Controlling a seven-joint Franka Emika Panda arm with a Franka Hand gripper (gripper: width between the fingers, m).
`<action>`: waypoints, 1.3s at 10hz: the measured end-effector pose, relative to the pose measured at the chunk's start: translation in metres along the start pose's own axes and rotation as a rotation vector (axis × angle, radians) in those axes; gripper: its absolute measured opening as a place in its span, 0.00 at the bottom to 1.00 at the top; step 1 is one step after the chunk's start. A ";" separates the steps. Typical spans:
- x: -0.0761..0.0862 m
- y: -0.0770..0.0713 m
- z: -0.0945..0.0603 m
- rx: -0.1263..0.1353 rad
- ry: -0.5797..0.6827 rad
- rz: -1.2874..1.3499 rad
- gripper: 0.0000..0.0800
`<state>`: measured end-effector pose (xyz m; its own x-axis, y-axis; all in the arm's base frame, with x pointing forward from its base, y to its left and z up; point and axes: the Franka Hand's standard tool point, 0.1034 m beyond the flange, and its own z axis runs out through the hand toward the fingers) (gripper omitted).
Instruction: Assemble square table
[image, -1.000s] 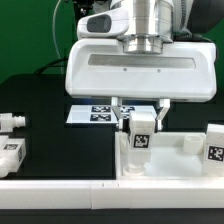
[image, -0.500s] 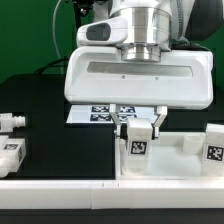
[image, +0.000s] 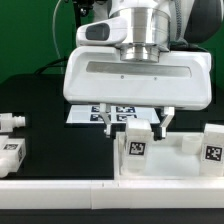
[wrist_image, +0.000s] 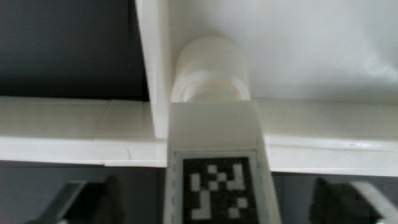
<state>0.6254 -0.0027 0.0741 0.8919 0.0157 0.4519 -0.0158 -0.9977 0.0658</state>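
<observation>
Exterior view: a white robot arm's claw (image: 137, 122) hangs over a short white leg (image: 137, 146) that stands upright at a near corner of the square top (image: 175, 162) — jaws spread wide, a clear gap on each side of the leg, gripping nothing. The top, a white tray with a raised rim, lies on the black counter (image: 40, 90) toward the exterior view's right; a second leg (image: 214, 148) stands at its near right corner. Two loose legs (image: 12, 122) lie well apart from it at the exterior view's left, and the marker board (image: 95, 113) lies behind the claw. Wrist view looks down the leg, its black-and-white tag facing the camera, dark fingers (wrist_image: 349, 200) flanking it without touching. The leg looks like light, stiff, smooth plastic — probably slippery, unlikely to break. A firm pinch across its two flat sides, around the tagged block, seems the best hold; whether it is fully seated in its socket cannot be told.
</observation>
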 end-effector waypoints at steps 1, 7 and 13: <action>-0.002 0.001 0.001 0.008 -0.037 0.005 0.75; 0.022 -0.002 -0.009 0.105 -0.375 0.101 0.81; 0.014 -0.003 -0.003 0.101 -0.414 0.133 0.49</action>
<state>0.6367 0.0010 0.0825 0.9912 -0.1205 0.0547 -0.1169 -0.9910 -0.0649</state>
